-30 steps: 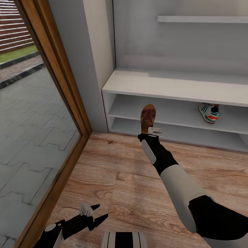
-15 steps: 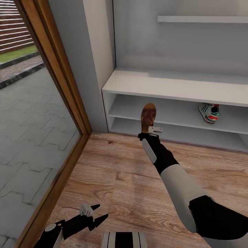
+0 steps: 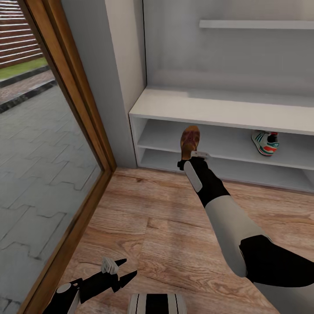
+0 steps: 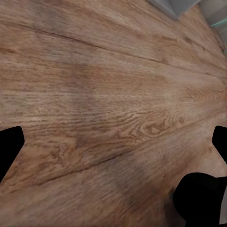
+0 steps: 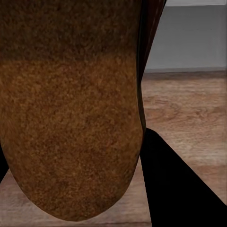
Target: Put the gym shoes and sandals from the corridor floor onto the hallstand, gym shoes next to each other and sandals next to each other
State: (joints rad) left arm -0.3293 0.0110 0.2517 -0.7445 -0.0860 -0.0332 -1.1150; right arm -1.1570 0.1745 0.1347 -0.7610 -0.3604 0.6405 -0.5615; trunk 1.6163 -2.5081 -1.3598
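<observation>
Brown leather is what my right end effector [image 3: 192, 156] is clamped on: one sandal [image 3: 190, 141], held toe-up in front of the hallstand [image 3: 209, 109], level with the mouth of its upper open shelf. In the right wrist view the sandal's grainy sole [image 5: 71, 109] blocks almost everything, with one dark finger [image 5: 179, 184] beside it and a strip of corridor floor [image 5: 189, 109] past its edge. I judge this to be the placing step for a sandal: the next move calls for carrying it forward into the shelf opening, tipping it flat and letting go once it rests on the board rather than hanging over the floor. One gym shoe [image 3: 265, 143] already stands on that same shelf, well apart to my right, so I should leave room beside it for its mate and put the sandal toward the left end. My left end effector [image 3: 117, 271] hangs low over the floor, fingers spread and holding nothing. The second gym shoe and second sandal are nowhere I can make out, and the hallstand's right end is cut off. How deep the sandal sits between my right fingers I cannot tell.
</observation>
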